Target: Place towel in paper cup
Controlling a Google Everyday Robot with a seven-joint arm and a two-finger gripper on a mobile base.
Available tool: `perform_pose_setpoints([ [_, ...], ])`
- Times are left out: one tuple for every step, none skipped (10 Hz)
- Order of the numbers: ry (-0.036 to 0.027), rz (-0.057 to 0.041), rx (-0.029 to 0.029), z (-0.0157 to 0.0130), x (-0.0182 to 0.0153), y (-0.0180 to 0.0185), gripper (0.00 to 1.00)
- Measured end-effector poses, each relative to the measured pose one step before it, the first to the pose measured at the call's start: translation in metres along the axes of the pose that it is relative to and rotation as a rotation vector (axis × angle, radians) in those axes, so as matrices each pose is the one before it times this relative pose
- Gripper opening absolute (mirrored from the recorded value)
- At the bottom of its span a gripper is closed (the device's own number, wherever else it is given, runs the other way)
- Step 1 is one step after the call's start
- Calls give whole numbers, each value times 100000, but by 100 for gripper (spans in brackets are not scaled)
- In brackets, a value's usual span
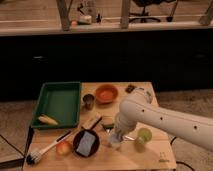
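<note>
The towel (115, 144) shows as a small pale grey-blue bunch near the front edge of the desk (150, 160), directly under the lower end of the white arm (165, 120). It is too crumpled to give a long axis. The gripper (118, 136) is well above the desk. Whether it has closed on the cloth or is loose over it cannot be told from this view. The paper cup (144, 135), light yellow-green and upright with its mouth up, stands just beside the towel on the side toward the right edge of the picture, partly tucked under the arm. The coming move, as I judge it, turns on that short sideways gap: lift the cloth, carry it toward the cup and let it down through the rim. A limp towel could easily drape over the lip or tip so light a cup. On the towel's other side lies a black pan (80, 145) holding a flat blue-grey rectangle (87, 142), then a peach-coloured fruit (63, 147). Further back are an orange bowl (106, 93), a small dark cup (88, 101) and a green tray (45, 95).
</note>
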Motion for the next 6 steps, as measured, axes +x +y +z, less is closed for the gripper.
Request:
perform_pose_setpoints([
  [-105, 179, 48, 18, 57, -17, 69],
  [-268, 75, -482, 24, -4, 105, 75],
  [-287, 20, 36, 97, 35, -53, 80],
  [-226, -41, 58, 82, 15, -59, 80],
  [-292, 13, 98, 89, -2, -52, 80],
  [-218, 52, 76, 64, 4, -15, 80],
])
